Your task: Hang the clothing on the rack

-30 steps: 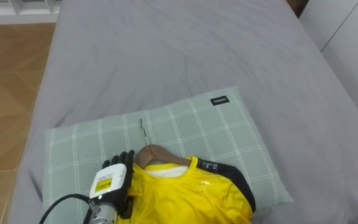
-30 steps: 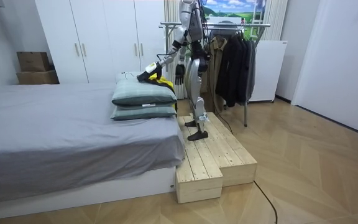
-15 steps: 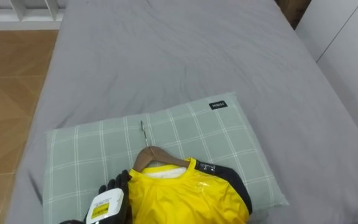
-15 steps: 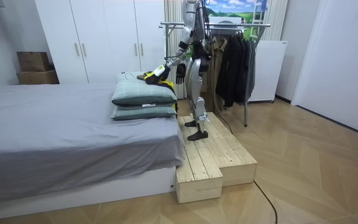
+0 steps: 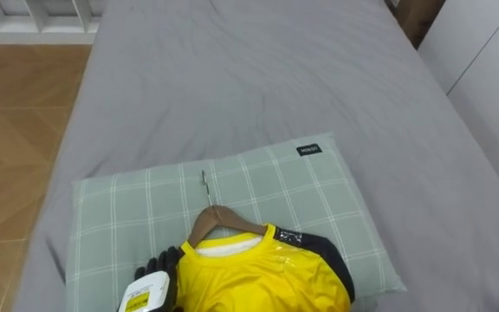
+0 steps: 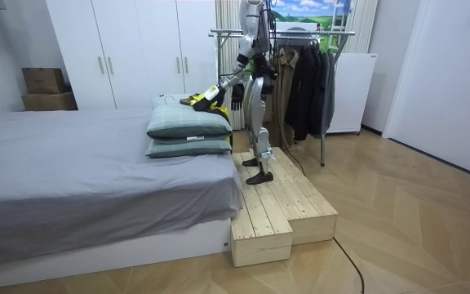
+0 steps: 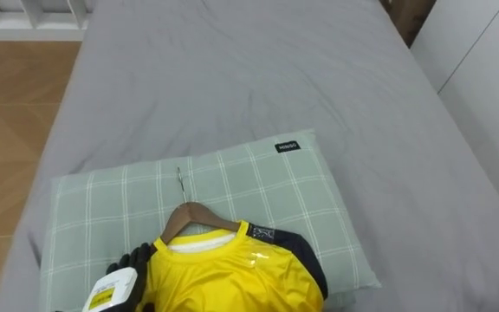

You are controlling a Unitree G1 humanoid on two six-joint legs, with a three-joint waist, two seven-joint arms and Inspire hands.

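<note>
The yellow shirt with a dark sleeve (image 5: pixel 258 279) lies flat on its wooden hanger (image 5: pixel 221 220), collar and metal hook (image 5: pixel 204 184) pointing away from the robot, long axis running up the bed. It rests on the green checked pillow (image 5: pixel 310 195) on the grey bed (image 5: pixel 258 78). The left hand (image 5: pixel 165 263) touches the shirt's shoulder, though it is open and does not grip the cloth. The right hand (image 6: pixel 236 95) hangs at the hip, likewise open.
</note>
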